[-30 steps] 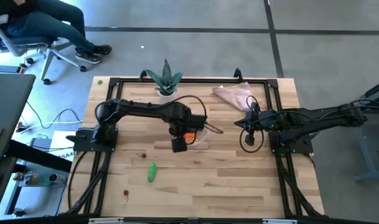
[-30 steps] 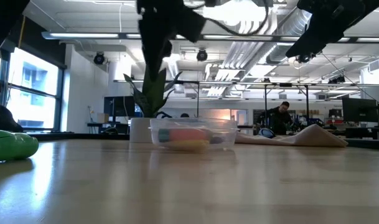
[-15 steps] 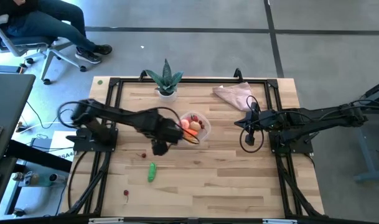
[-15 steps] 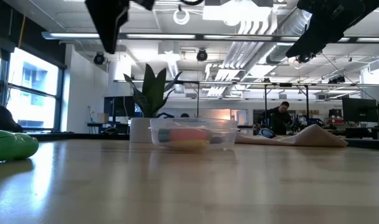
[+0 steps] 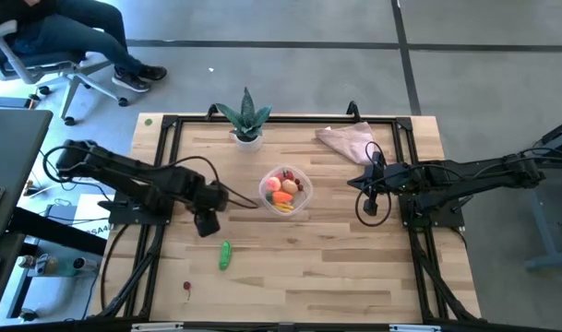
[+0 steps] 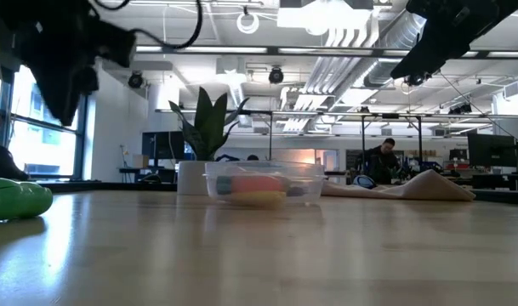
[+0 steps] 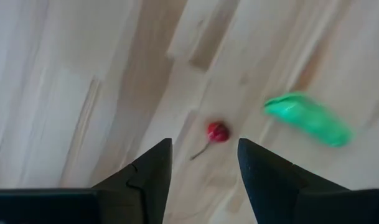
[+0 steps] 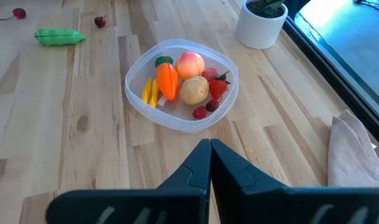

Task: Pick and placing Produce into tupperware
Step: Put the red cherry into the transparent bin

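The round clear tupperware (image 5: 285,191) sits at the table's middle and holds an orange carrot (image 8: 166,79), a peach (image 8: 190,63), a beige potato (image 8: 194,89), yellow pieces and red berries. A green cucumber (image 5: 225,255) lies on the table nearer the front, and it also shows in the left wrist view (image 7: 307,118). A red berry (image 7: 218,131) lies on the wood beside it. Another berry (image 5: 186,287) lies near the front left. My left gripper (image 5: 207,225) hangs open and empty above the table, left of the tupperware, with the berry ahead of its fingers (image 7: 201,146). My right gripper (image 5: 371,199) is shut and empty to the right of the tupperware (image 8: 209,155).
A spiky green plant in a white pot (image 5: 247,124) stands at the far edge. A pinkish-beige cloth (image 5: 347,140) lies at the far right. A black frame (image 5: 166,138) runs round the table's edges. A person sits on a chair beyond the far left corner (image 5: 68,32).
My left gripper has swung away from above the tupperware toward the table's left edge and a little toward the near edge. The tupperware, covered by the arm in the high view before, now shows in full.
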Motion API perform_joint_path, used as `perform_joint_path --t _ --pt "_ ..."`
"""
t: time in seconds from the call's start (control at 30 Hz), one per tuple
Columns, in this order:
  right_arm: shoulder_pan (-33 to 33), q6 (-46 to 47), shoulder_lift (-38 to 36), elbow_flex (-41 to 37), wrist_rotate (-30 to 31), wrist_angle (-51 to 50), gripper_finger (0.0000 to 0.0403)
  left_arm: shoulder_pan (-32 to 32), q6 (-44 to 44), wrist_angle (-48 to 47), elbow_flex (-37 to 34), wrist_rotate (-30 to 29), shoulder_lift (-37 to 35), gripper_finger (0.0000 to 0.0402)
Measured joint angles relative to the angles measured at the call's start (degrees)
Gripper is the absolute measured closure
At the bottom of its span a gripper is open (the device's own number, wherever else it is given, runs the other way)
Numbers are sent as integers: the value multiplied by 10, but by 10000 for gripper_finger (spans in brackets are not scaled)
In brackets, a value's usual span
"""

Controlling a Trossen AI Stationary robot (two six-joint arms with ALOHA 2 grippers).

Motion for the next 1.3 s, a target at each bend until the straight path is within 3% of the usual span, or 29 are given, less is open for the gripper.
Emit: perform_joint_path --t 0.33,0.6,0.87,1.03,1.3 --pt "0 0 0 0 0 0 402 -30 12 86 -100 65 -11 232" --pt "0 0 0 0 0 0 402 -130 -12 120 -100 -55 -11 232" --pt "0 0 0 0 0 0 402 -215 -15 133 -100 -84 -11 232" --pt "0 0 0 0 0 0 402 -226 -9 153 -100 -144 -11 231" --pt "0 0 0 0 0 0 402 -224 -5 173 -124 -155 14 231"
